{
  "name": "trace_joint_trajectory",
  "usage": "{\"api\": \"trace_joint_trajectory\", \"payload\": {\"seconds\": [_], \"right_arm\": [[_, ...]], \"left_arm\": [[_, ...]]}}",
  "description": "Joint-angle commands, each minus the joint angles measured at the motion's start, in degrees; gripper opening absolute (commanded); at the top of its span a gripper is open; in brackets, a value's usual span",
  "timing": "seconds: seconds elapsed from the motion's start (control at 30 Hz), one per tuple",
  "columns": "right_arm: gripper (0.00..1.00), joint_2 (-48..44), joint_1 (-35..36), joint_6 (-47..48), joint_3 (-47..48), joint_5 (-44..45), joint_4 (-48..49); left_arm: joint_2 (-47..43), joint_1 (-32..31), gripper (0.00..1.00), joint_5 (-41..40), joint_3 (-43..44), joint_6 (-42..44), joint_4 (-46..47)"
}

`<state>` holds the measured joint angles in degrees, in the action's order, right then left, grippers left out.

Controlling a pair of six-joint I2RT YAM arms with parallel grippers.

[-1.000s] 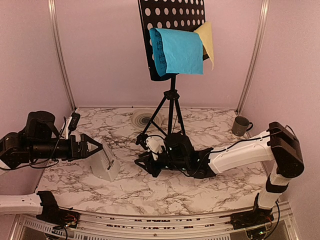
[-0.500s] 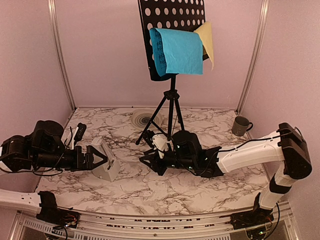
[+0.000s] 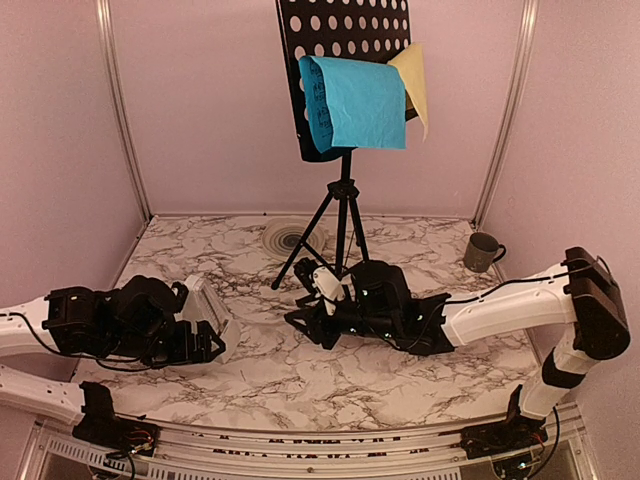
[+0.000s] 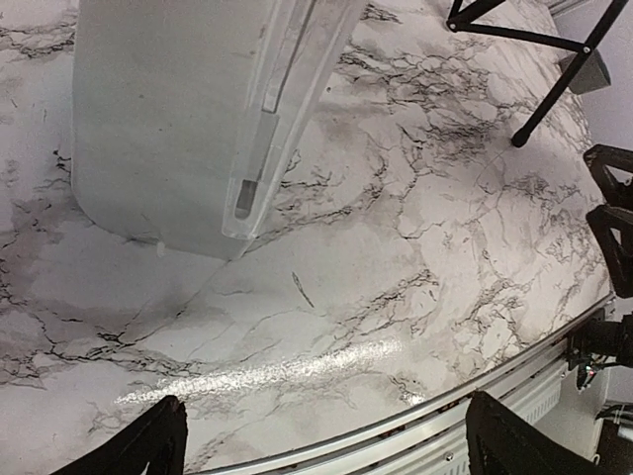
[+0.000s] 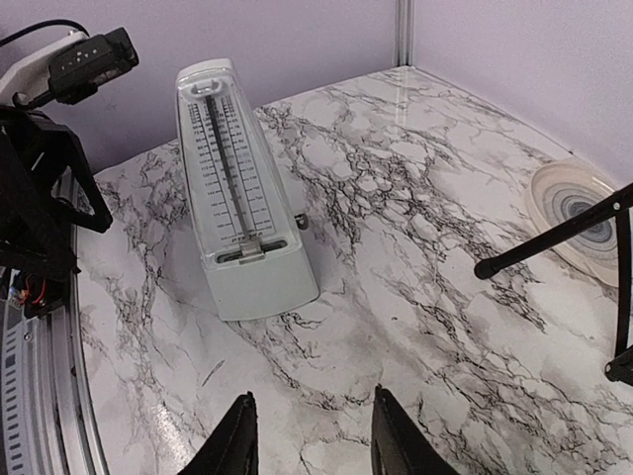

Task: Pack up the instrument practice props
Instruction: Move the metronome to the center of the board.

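white smooth pyramid metronome [image 5: 242, 198] standing on glossy veined-marble table [image 5: 435, 228], just ahead of left gripper [image 4: 331, 445] fingers spreading wide, right gripper [image 5: 312, 440] dark fingers sitting slightly apart, holding nothing

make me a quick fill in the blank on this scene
1. The front page draped over the music stand is ____ in colour.
2. The white metronome stands ____ on its base on the table.
3. The left gripper has its jaws ____, holding nothing.
4. The mug sits by the table's back ____ corner.

Missing words: blue; upright; open; right
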<state>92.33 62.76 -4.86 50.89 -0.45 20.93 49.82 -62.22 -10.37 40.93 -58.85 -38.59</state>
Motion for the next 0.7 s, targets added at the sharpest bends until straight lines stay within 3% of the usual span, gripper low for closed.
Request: {"api": "trace_joint_trajectory", "payload": {"seconds": [0.0,0.17,0.5,0.67], "right_arm": [[0.43,-1.9,-0.83,-0.24,0.11,0.98,0.02],[0.64,-3.47,-1.21,0.07,-0.52,1.36,-0.47],[0.69,-4.36,-1.94,0.26,-0.36,1.46,-1.75],[0.7,-4.08,-1.99,0.11,-0.29,1.56,-1.75]], "left_arm": [[4.36,-0.15,0.98,-5.57,-1.13,-0.7,2.83],[10.46,2.82,0.86,-5.4,-3.98,2.13,8.63],[19.04,8.69,0.8,-3.75,-4.83,7.4,16.09],[18.17,8.26,0.75,-2.6,-5.93,7.19,16.7]]}}
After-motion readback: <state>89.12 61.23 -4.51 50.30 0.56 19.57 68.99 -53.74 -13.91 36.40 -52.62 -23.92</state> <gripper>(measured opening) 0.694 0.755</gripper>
